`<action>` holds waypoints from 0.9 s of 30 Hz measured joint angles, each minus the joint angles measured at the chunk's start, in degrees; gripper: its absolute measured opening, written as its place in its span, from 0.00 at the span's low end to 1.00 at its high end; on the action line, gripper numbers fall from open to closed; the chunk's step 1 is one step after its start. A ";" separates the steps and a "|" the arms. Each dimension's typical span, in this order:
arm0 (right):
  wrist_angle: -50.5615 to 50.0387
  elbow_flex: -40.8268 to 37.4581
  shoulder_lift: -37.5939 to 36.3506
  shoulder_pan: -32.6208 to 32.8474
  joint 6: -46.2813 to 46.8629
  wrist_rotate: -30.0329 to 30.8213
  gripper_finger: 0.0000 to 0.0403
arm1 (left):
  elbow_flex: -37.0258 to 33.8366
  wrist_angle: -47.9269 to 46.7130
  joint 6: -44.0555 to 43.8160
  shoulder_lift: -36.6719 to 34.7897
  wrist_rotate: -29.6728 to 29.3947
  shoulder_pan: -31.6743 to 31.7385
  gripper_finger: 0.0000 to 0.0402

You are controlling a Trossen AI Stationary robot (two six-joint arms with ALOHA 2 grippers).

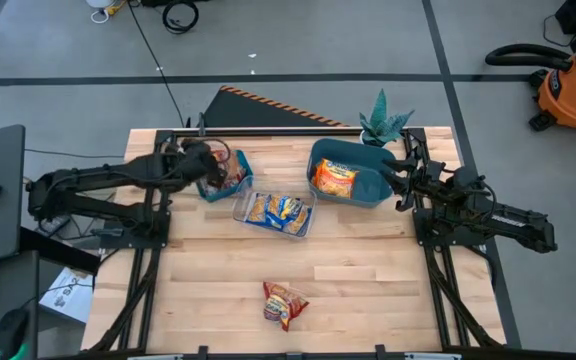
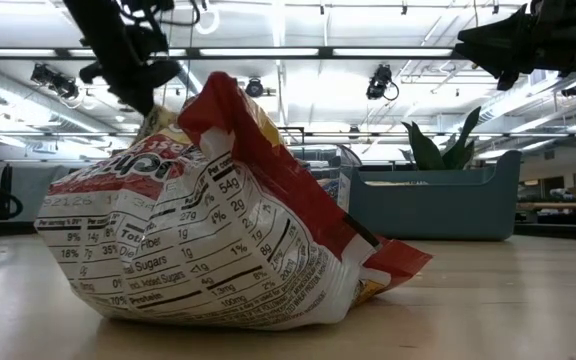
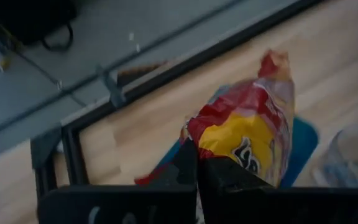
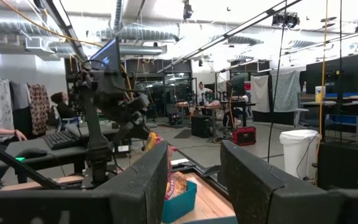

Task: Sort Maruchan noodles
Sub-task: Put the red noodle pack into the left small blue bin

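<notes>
A red-and-yellow packet point(image 3: 253, 134) is clamped between the left gripper point(image 3: 197, 163) fingers, over the small teal bin point(image 1: 236, 172). Right gripper point(image 4: 194, 171) fingers are held apart, empty. Sorting judged partly done: orange packet point(image 1: 334, 179) binned, tray packets point(image 1: 276, 210) and loose packet point(image 1: 284, 303) left.

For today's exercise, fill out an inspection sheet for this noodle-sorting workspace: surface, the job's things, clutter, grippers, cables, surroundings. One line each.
Surface: wooden table, mostly bare.
Job's things: a red-and-yellow packet lies alone near the front edge; an orange packet sits in the large teal bin; blue-and-yellow packets fill the clear tray; another red-and-yellow packet hangs over the small teal bin.
Clutter: a potted plant at the back edge.
Grippers: left gripper shut on that packet above the small bin; right gripper open, by the large bin.
Cables: a black cable on the floor.
Surroundings: an orange shop vacuum; people at desks beyond the table.
</notes>
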 joint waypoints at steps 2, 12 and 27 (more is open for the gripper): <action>-0.09 0.00 0.00 0.00 -0.04 0.00 0.38 | 0.00 -1.80 0.47 0.00 3.59 2.22 0.00; -0.39 0.00 0.00 0.00 -0.10 0.00 0.38 | 0.00 -12.66 -0.09 0.01 13.34 5.42 0.00; -0.39 0.00 0.00 0.00 -0.10 0.00 0.38 | 0.00 -20.99 1.70 0.06 10.70 5.38 0.04</action>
